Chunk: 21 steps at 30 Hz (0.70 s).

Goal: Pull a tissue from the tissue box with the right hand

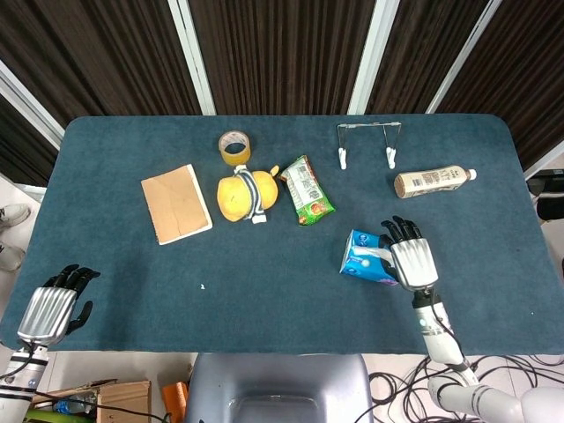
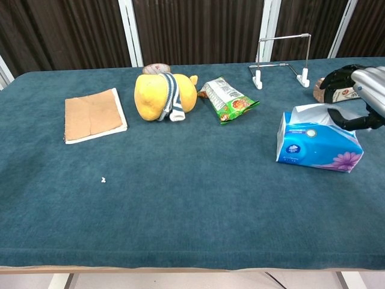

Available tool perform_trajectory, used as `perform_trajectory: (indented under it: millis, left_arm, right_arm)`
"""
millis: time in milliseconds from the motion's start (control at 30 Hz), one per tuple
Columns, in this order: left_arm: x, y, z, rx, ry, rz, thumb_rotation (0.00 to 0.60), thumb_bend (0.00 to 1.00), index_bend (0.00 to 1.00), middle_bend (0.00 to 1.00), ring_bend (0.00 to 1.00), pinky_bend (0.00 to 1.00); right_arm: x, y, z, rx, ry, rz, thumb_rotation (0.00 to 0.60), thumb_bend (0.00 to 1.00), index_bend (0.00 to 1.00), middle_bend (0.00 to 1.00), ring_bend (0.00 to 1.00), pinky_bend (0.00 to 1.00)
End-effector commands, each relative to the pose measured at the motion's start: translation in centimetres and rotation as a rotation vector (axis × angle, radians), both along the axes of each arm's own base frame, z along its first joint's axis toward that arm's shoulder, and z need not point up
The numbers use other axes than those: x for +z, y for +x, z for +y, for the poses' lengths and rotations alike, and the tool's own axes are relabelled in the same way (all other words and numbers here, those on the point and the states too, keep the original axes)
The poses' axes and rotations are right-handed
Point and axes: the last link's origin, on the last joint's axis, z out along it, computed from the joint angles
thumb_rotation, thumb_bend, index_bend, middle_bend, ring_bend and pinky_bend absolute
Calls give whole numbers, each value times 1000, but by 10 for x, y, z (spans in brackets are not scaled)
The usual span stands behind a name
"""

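A blue tissue box [image 1: 359, 261] [image 2: 316, 147] lies on the right part of the dark blue table [image 1: 264, 291]. A white tissue [image 2: 313, 112] [image 1: 378, 253] stands partly drawn up out of its top slot. My right hand [image 1: 411, 261] [image 2: 360, 96] hovers at the box's right end, fingers curled in, and pinches the tissue's right edge between thumb and fingers. Its palm is cut off by the right edge of the chest view. My left hand [image 1: 55, 308] hangs off the table's near left corner and holds nothing, fingers apart.
A brown notebook [image 1: 174, 204], a yellow plush toy [image 1: 245, 196], a tape roll [image 1: 233, 147] and a green snack packet [image 1: 307, 189] sit left of the box. Behind it stand a wire stand [image 1: 367, 141] and a lying bottle [image 1: 434, 181].
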Motion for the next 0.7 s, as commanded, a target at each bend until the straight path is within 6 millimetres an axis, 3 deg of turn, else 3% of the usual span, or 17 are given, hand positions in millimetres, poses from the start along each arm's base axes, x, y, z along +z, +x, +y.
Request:
perform_trajectory:
  millis: [33,167,400,700]
  left_arm:
    - [-1,0,0,-1,-6,3,600,457,282,265,168,392]
    - [-1,0,1,5,-7,2,600,458,281,265,168,392]
    - [-2,-1,2,15,-9,2,600,457,281,265,168,393]
    - [-3,-1,2,16,-6,10,600,458,278,265,169,394]
  right_arm:
    - [3,1,-1,9,-19,-23,600,546,824,291,166,260]
    - [16,6,-3,17,-60,-61,600,546,825,291,166,260]
    - [56,30,3,58,-138,-116,600,548,825,291,166,260]
    - [106,40,34,74,-174,-159,600,549,829,291,166,260]
